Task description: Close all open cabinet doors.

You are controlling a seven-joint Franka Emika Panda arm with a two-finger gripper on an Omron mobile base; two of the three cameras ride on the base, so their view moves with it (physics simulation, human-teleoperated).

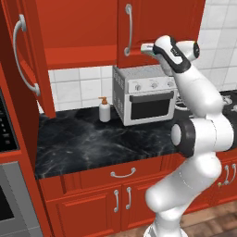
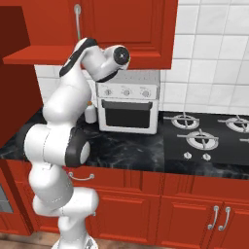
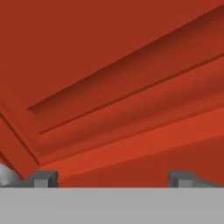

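Left base view: the open cabinet door (image 1: 32, 55) stands swung out at the far left, well apart from my hand, raised by the shut door (image 1: 152, 28) above the toaster oven (image 1: 146, 95).

Right base view: my wrist sits in front of that cabinet.

Hand view: my fingers (image 3: 113, 178) are spread wide, holding nothing, close against red panel. I should back off, reach left and push the open door flat.

Cabinet doors (image 1: 32, 55): glossy red, smooth, lacquered look; raised panel edges catch light. Door handles (image 1: 128, 28): polished silver metal. Table (image 1: 92, 143): black marbled stone, polished, faint sheen. Toaster oven (image 1: 146, 95): brushed grey metal, dark glass window. Wall tiles (image 1: 78, 88): white, smooth, slightly glossy. Soap bottle (image 1: 105, 110): white plastic. Floor (image 2: 29, 240): brown wood.
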